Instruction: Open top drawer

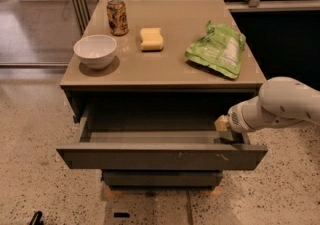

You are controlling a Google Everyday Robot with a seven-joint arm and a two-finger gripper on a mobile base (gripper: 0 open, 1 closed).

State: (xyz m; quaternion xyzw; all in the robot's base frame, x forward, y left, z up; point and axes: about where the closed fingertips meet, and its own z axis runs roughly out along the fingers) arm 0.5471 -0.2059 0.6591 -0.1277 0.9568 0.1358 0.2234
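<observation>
Top drawer (160, 156) stands well out of the cabinet, at 6 o'clock below the tabletop (175, 69), its shallow grey interior open to view and apparently bare. The front is a flat, handleless dark grey-brown slab with small pale scratches toward its 3 o'clock end. With no handle to take, a pull has to come from behind the front edge, which likely explains where the hand (223, 125) is: low at the drawer's 3 o'clock end, just inside and behind the front panel, at the tip of the smooth, rounded white arm (285, 101) that reaches in from 3 o'clock. The hand is shut; whether it is clamped on the panel, I cannot tell.

By the look of it the task is largely done, as the drawer is out by much of its depth.

On the matte tan tabletop, a round white bowl (95, 50) sits at 9 o'clock, a printed metal can (117, 16) upright at 11 o'clock, a soft yellow sponge (151, 38) near the middle, and a crinkled green bag (217, 49) lying flat at 3 o'clock. A narrower lower drawer front (162, 178) stays closed beneath.
</observation>
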